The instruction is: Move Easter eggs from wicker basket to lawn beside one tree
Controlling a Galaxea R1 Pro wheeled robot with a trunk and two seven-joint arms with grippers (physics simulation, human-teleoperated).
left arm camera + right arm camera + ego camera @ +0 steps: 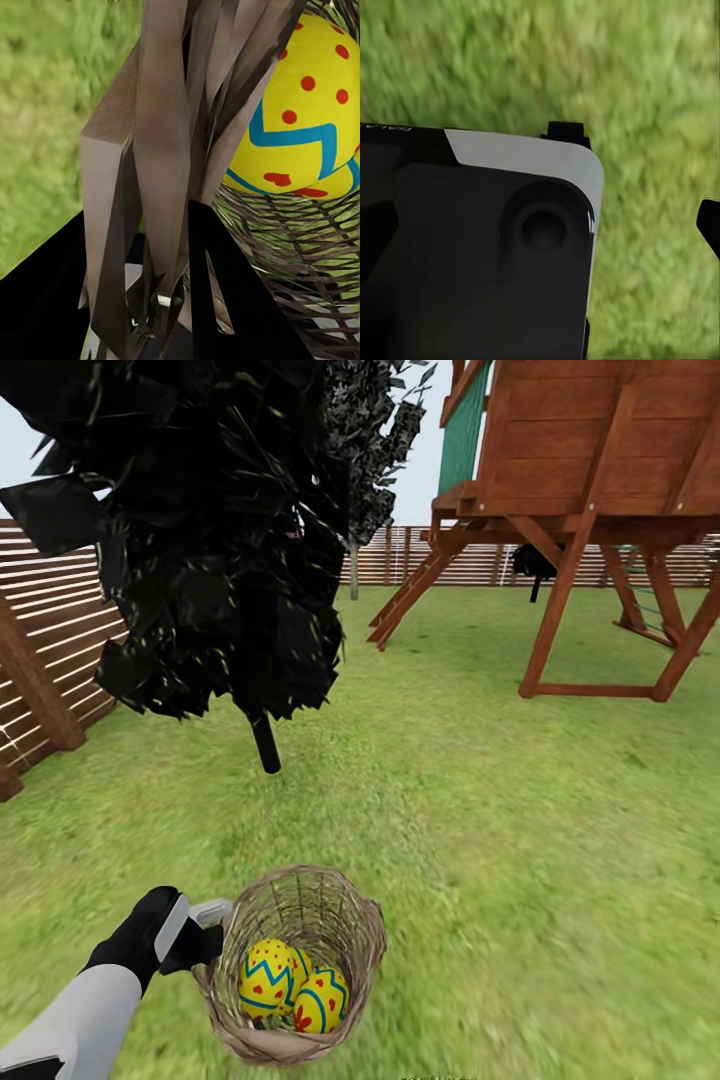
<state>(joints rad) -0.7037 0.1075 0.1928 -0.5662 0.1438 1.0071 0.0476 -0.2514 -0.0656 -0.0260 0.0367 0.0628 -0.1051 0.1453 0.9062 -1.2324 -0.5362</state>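
The wicker basket (345,940) is low in the head view, over the lawn (520,810). Inside it lie yellow Easter eggs with blue zigzags and red dots: one (265,978) on the left, one (322,1000) on the right, and a sliver of a third (300,962) between them. My left gripper (207,932) is shut on the basket's left rim. In the left wrist view, woven rim strips (161,150) run between its dark fingers (240,300), with an egg (300,112) just behind. My right gripper (637,176) hangs open over bare grass. A pale-trunked tree (353,570) stands far back.
An all-black tree (265,742) stands close ahead on the left, its foliage hanging low. A red-brown playset (590,510) fills the right back. A slatted fence (50,620) runs along the left and the far side. Open grass lies between tree and playset.
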